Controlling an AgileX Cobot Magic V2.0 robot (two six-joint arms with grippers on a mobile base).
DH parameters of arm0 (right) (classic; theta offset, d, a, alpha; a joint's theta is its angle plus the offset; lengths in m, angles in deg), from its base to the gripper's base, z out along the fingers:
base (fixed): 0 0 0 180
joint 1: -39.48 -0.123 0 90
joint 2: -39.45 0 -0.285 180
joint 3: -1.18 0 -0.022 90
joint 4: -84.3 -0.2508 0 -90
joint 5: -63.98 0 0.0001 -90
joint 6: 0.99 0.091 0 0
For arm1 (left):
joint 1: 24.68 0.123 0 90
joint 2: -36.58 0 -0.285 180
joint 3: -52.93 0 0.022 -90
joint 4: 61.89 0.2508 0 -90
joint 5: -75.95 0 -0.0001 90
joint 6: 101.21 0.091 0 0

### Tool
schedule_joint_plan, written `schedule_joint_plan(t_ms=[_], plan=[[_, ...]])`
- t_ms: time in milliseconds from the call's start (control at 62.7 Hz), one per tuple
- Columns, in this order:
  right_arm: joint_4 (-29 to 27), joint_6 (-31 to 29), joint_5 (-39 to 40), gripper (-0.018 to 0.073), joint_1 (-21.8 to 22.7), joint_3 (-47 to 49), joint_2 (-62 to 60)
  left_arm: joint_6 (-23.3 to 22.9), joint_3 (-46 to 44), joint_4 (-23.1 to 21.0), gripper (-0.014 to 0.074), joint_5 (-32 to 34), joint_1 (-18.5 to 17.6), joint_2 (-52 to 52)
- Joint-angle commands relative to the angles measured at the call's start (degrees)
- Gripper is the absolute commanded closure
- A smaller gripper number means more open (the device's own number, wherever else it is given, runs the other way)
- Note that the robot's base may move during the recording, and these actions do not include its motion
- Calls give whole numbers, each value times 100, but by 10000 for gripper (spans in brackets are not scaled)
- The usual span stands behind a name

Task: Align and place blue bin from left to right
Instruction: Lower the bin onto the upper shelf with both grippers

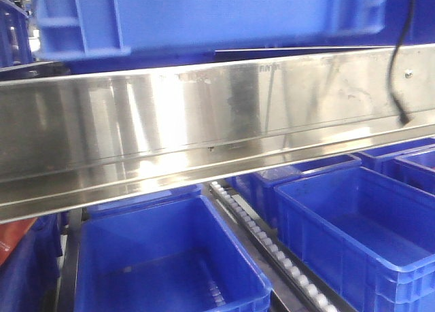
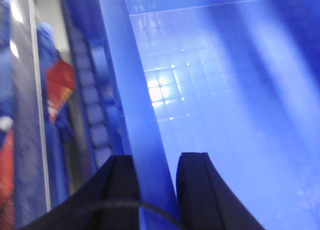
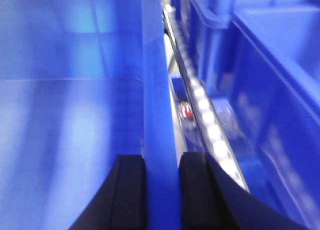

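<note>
Blue bin (image 1: 204, 16): raised at the top of the front view, above a slanting stainless steel panel (image 1: 204, 122).
Left gripper (image 2: 157, 162): fingers (image 2: 120, 190) closed on the bin's left wall, one inside and one outside.
Right gripper (image 3: 162, 162): clamped likewise on the right wall.
Below the panel: left crate (image 1: 170, 271) and right crate (image 1: 353, 223), both blue and open, with a white roller track (image 1: 272, 247) between them.
Black cable (image 1: 397, 54): hangs at upper right.
Red object (image 2: 60, 87): blurred, outside the left wall.
</note>
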Motion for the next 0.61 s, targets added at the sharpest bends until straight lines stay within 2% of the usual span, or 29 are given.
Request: schedule_joint_plan(t_ms=[0, 48, 144, 255, 335, 399, 495, 590], plan=[[457, -13, 666, 622, 123, 79, 1, 78, -25, 364, 596, 186, 7, 68], [457, -13, 655, 587, 123, 79, 17, 78, -25, 364, 561, 161, 7, 44], [457, -13, 539, 415, 123, 79, 30, 78, -25, 364, 430, 152, 7, 31], [457, -13, 382, 165, 123, 79, 9, 78, -25, 364, 199, 152, 7, 31], [457, -13, 231, 41, 123, 79, -38, 78, -25, 364, 62, 152, 7, 31], [457, -13, 173, 1, 123, 79, -109, 78, -25, 364, -1, 138, 7, 52], [457, -13, 63, 3, 123, 79, -303, 78, -25, 219, -2, 138, 7, 184], [393, -13, -135, 76, 123, 79, -577, 90, -25, 87, 17, 138, 7, 379]])
